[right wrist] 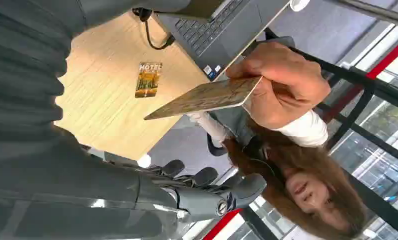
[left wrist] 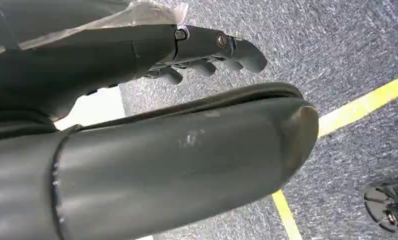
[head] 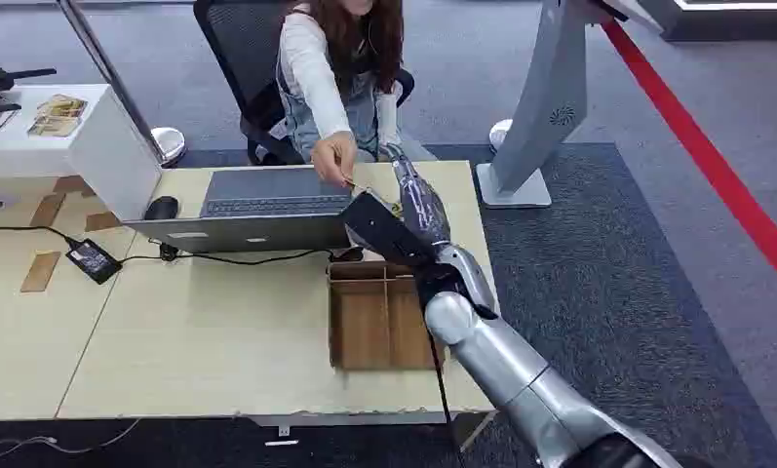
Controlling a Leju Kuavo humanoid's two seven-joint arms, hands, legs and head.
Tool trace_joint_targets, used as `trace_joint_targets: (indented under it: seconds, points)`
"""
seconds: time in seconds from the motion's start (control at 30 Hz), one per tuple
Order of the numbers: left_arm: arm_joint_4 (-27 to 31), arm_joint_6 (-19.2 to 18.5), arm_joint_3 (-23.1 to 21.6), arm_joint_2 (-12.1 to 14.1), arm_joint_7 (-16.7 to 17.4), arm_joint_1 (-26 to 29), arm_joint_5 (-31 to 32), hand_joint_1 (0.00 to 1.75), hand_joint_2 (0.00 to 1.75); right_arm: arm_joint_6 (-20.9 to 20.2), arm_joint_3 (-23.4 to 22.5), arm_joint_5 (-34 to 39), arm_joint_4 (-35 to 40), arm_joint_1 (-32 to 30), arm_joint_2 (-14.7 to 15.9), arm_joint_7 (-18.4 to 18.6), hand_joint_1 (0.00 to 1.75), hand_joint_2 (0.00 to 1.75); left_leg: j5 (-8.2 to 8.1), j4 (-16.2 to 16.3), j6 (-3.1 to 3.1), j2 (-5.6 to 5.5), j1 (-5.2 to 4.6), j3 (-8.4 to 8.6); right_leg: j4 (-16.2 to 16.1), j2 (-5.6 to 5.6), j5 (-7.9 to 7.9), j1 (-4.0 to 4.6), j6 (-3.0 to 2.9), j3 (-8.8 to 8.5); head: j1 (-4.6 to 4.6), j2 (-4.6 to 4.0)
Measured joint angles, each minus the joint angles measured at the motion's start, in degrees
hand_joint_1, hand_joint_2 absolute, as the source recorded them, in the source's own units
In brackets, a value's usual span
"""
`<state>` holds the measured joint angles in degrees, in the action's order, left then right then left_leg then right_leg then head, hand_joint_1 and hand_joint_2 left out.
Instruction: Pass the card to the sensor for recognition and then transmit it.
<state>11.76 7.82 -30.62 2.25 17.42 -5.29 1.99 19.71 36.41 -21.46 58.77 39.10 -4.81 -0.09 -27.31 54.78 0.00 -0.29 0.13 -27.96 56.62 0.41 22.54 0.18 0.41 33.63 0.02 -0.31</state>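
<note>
A person seated across the table pinches a patterned card (right wrist: 204,97) in their hand (right wrist: 286,85), holding it above the table edge. In the head view that card (head: 361,188) sits just left of my right hand (head: 418,200), which reaches out over the table's far right side. In the right wrist view my right hand's fingers (right wrist: 206,192) are spread beside the card, apart from it and holding nothing. A second card marked HOTEL (right wrist: 148,79) lies flat on the table. My left hand (left wrist: 206,55) hangs over the carpet with nothing in it.
A grey laptop (head: 267,205) stands between me and the person, with a mouse (head: 161,207) to its left. An open wooden box (head: 379,317) sits under my right forearm. A power adapter (head: 93,259) and cable lie at the left; a white kiosk stand (head: 550,107) rises at the right.
</note>
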Motion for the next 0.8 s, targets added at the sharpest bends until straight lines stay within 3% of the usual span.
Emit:
trace_joint_targets:
  seconds: [0.07,0.13,0.17,0.8]
  points:
    - [0.0,0.0,0.0,0.0,0.02,0.01,0.0,0.0,0.0,-0.04,0.28,0.02,-1.13,0.51,-0.52,-0.02,0.02,1.75,0.0,0.0,0.0,0.0,0.0,0.0,0.0,0.0,0.0,0.0,0.0,0.0,0.0,-0.02]
    - [0.0,0.0,0.0,0.0,0.11,0.01,0.0,0.0,0.0,-0.09,0.39,0.02,-2.18,1.02,-1.16,-0.07,1.41,1.75,0.0,0.0,-0.01,0.0,0.0,0.0,0.0,0.0,0.0,0.0,0.0,0.0,0.0,-0.02]
    - [0.0,0.0,0.0,0.0,0.11,0.01,0.0,0.0,0.0,-0.09,0.46,0.0,-2.57,1.28,-1.44,-0.09,1.73,1.75,0.0,0.0,-0.01,0.0,0.0,0.0,0.0,0.0,0.0,0.01,0.0,0.01,0.0,-0.02]
    - [0.0,-0.11,0.0,0.0,0.0,0.04,-0.02,0.0,0.0,0.52,1.77,-0.31,-10.07,4.29,-4.35,-1.27,1.75,1.75,0.01,0.0,-0.02,0.0,0.0,0.04,0.0,0.0,-0.01,0.01,-0.01,0.01,0.0,-0.02]
